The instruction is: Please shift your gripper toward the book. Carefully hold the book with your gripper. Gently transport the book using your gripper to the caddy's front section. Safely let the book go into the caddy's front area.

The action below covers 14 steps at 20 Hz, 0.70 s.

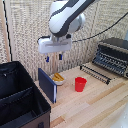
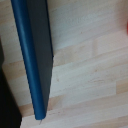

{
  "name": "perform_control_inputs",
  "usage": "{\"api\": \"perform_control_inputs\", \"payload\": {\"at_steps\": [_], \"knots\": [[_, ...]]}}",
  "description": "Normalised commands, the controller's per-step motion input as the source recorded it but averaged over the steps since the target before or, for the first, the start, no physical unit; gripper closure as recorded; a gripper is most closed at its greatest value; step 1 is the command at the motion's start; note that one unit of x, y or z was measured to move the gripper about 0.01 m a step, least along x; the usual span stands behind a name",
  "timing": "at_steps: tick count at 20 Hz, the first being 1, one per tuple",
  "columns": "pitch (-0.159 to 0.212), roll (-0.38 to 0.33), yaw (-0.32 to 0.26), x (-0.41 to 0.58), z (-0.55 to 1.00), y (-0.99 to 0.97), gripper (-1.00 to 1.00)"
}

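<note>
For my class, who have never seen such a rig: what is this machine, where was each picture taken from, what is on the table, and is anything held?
The white machine is a robot arm; its claw hangs above the table, holding nothing. One picture comes from a camera off the arm, the other from a camera on its wrist, looking down. On the wooden table a dark blue book stands on edge beside a black caddy. Nearby are a red cup, a small bowl and a toaster oven. The wrist view shows the book edge-on.
</note>
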Motion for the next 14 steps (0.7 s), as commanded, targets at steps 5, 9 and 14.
{"api": "perform_control_inputs", "payload": {"at_steps": [5, 9, 14], "knots": [[0.019, -0.031, 0.001, 0.217, -0.19, 0.23, -1.0], [0.034, -0.041, 0.014, 0.223, -0.18, 0.32, -1.0], [0.049, -0.054, 0.037, 0.281, -0.19, 0.34, -1.0]]}}
